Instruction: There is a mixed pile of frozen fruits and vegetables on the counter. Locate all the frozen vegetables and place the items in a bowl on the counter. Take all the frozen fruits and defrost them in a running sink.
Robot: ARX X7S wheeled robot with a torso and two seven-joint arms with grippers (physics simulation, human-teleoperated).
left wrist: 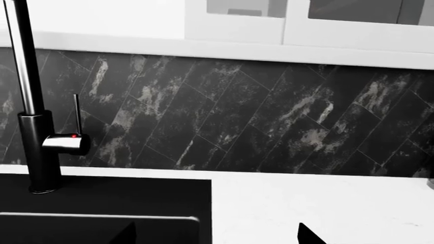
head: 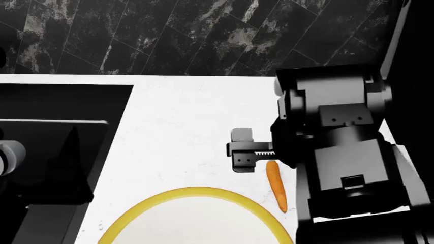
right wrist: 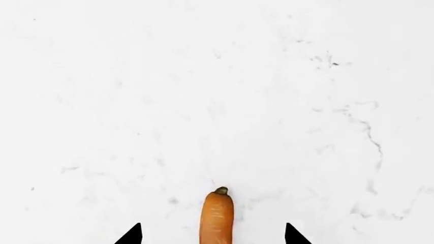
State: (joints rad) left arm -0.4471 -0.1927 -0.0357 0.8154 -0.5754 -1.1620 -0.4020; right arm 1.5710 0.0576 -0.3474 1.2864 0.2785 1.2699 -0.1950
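Note:
One frozen vegetable shows, a slim orange carrot (head: 275, 185) lying on the white counter (head: 183, 127) just right of the bowl (head: 196, 192), which is white with a yellow rim. My right gripper (right wrist: 211, 236) hangs open over the carrot's (right wrist: 217, 216) stem end, a dark fingertip (right wrist: 132, 236) on each side and apart from it. In the head view that gripper (head: 244, 150) sits above the carrot's far end. My left gripper (left wrist: 217, 236) is open and empty over the sink's (left wrist: 101, 203) right edge. The frozen fruits are out of view.
A tall black faucet (left wrist: 30, 101) with a side lever (left wrist: 68, 142) stands behind the black basin (head: 54, 132). Dark marbled tile backsplash (head: 203, 35) runs behind the counter. My right arm's bulky housing (head: 339, 147) covers the counter's right side.

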